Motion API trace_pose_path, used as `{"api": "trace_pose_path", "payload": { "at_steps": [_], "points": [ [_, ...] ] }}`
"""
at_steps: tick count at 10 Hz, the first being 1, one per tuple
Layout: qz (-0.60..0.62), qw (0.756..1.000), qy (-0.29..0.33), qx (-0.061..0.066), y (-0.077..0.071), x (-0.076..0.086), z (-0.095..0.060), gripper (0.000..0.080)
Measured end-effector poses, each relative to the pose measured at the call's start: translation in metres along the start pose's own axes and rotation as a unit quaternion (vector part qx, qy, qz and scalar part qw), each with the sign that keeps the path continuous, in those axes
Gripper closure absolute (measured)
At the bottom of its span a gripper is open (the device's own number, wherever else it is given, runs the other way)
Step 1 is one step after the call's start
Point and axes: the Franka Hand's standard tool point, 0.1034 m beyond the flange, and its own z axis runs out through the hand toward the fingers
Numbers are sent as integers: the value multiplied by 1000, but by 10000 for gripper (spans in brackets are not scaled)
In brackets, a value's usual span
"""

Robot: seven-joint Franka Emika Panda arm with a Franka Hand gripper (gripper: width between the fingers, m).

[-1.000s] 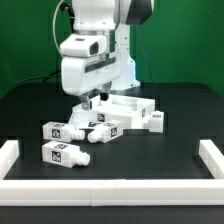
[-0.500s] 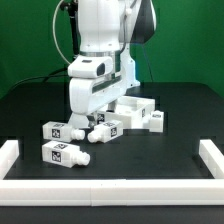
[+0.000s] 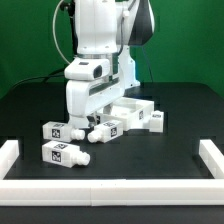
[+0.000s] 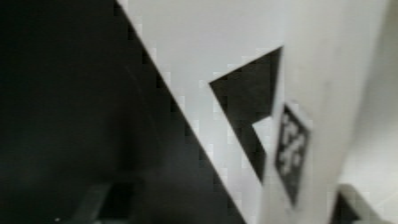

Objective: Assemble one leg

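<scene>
Arm has dropped since a second ago; in the exterior view the gripper hangs low just beside the leg, which lies on the black table in front of the white panel. Jaw width: cannot tell. Risk: an off-centre descent knocks the leg or rolls it away. Wrist view: a blurred white tagged face, very close; cannot tell which part it is.

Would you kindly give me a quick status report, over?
Gripper low among the parts, jaws unreadable. Nearest small white square-section tagged plastic leg lying on the black table. Other legs close beside.
</scene>
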Motion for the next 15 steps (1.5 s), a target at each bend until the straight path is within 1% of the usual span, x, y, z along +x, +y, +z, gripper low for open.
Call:
{"api": "trace_pose_path", "payload": {
  "at_steps": [1,2,3,4,5,6,7,8,9,10,11,12,13,14,15],
  "points": [
    [0,1000,0,0,0,0,0,559],
    [0,1000,0,0,0,0,0,695],
    [0,1000,0,0,0,0,0,695],
    [0,1000,0,0,0,0,0,745],
    [1,1000,-1,1,0,0,-1,745],
    [10,1000,-7,10,-3,-2,-6,745],
    [30,999,-13,14,-5,-1,-22,745],
    [64,998,-19,11,-6,3,-43,745],
    [108,994,-28,12,-4,12,-66,745],
    [168,985,-39,19,-1,19,-85,745],
    [211,976,-47,22,16,29,-96,745],
    [232,972,-42,15,43,43,-97,745],
    [255,966,-38,12,61,51,-93,745],
    [279,959,-40,14,84,57,-92,744],
    [279,959,-36,10,95,59,-91,744]
  ]
}}
